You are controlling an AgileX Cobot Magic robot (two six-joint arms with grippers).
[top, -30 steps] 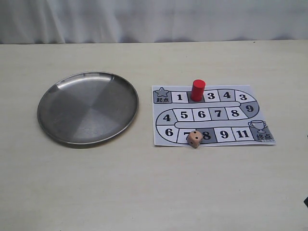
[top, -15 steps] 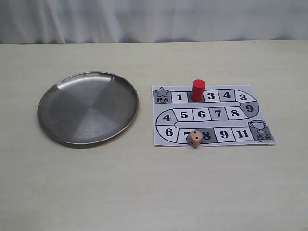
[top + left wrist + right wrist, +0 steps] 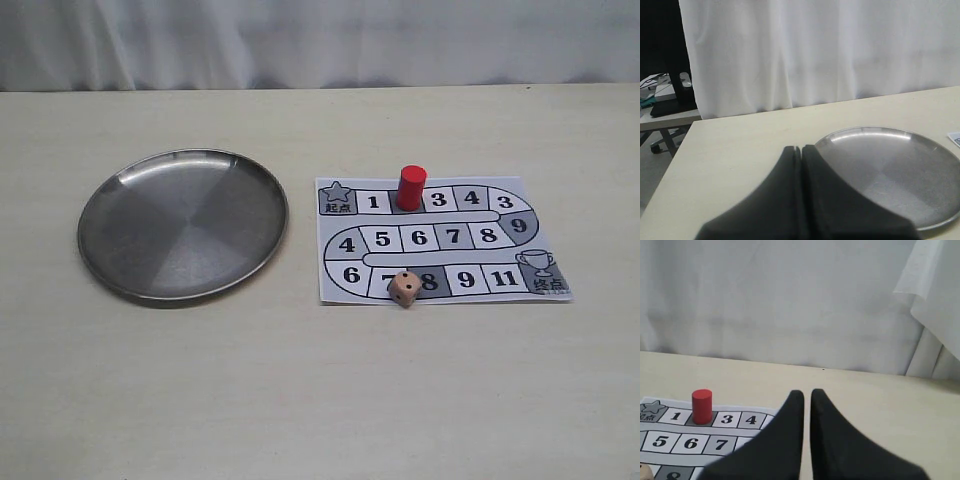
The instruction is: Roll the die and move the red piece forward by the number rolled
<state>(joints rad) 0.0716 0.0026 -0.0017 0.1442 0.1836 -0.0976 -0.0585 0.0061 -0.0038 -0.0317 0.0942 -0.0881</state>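
Right gripper [image 3: 807, 392] pinched closed with nothing in it, red piece [image 3: 702, 406] standing ahead of it on the board [image 3: 727, 420] between 1 and 3, die [image 3: 404, 288] partly on 7, left gripper [image 3: 801, 148] closed and holding nothing, silver plate [image 3: 890, 165] just ahead of it

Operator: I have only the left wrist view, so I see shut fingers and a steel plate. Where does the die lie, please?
Observer: The die lies on the board, in its bottom row, covering square 7 beside 8.
Operator: And the red piece?
Observer: The piece stands upright in the top row, between squares 1 and 3.
Operator: Does the right arm hold something?
Observer: No, the right fingers are shut on nothing, clear of the piece.
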